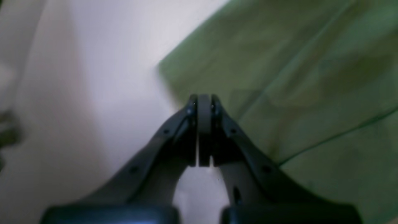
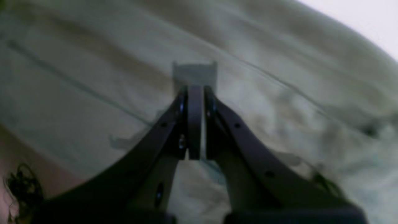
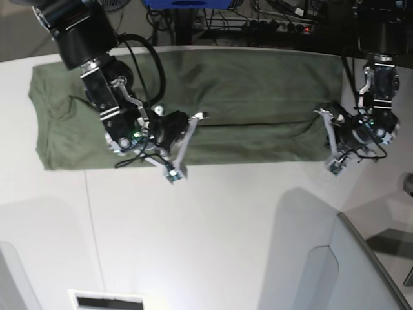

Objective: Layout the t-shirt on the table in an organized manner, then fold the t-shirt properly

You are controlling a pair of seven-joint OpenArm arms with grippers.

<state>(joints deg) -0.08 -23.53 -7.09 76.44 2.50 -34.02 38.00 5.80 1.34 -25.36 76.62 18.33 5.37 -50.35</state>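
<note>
T-shirt (image 3: 245, 97) lies folded lengthwise on surface (image 3: 213, 239). Both hands pinched closed, empty: left hand (image 1: 204, 101) at cloth's edge, right hand (image 2: 195, 90) over fabric. Risk: dragging closed tips w/o grip bunches the fold.

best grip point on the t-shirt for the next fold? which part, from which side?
Probably the two short ends. The t-shirt lies on the table as a long flat band, already folded lengthwise. The left gripper, shut, sits at one end's near corner; come in there from the bare table, pinching the layered edge. The right gripper, also shut, hovers mid-band, so it would need to shift to the opposite end.
</note>
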